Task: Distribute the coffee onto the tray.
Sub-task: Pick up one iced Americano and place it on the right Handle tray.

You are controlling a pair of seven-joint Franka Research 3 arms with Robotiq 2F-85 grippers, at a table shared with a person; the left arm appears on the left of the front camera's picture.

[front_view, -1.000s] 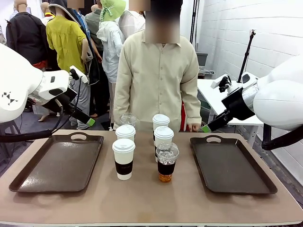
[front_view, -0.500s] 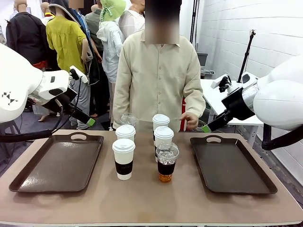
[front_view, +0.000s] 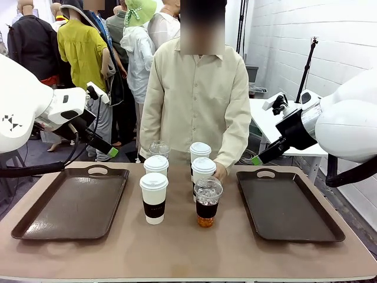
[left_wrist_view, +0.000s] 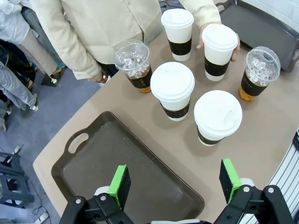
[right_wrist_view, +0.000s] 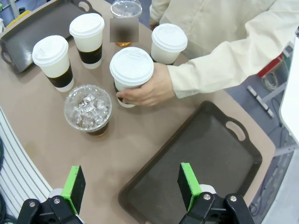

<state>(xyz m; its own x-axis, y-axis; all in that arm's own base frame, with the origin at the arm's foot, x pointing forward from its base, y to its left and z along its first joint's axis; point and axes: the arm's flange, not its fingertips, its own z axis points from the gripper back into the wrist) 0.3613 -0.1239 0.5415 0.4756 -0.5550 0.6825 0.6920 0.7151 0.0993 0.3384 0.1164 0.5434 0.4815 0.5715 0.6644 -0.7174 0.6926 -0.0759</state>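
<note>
Several white lidded paper cups of coffee stand mid-table in a cluster: a front one [front_view: 154, 197], one behind it [front_view: 156, 164], one at the right [front_view: 204, 170] and a rear one [front_view: 199, 151]. Two clear iced cups stand with them, one in front [front_view: 208, 201] and one at the back [front_view: 159, 148]. The person's hand [right_wrist_view: 145, 91] wraps a white cup [right_wrist_view: 131, 69]. My left gripper [left_wrist_view: 175, 182] hovers open over the left tray [left_wrist_view: 126, 172]. Above the right tray [right_wrist_view: 196, 163], my right gripper [right_wrist_view: 131, 184] is open too. Both grip nothing.
The dark brown left tray [front_view: 70, 203] and right tray [front_view: 288, 203] flank the cups, both bare. The person stands at the far side behind the cups. My left gripper [front_view: 112, 153] and right gripper [front_view: 256, 160] hang above the trays' far handles.
The person's hand has come from near the right tray's far corner over to the right white cup and closed around it. Neither arm has moved.
</note>
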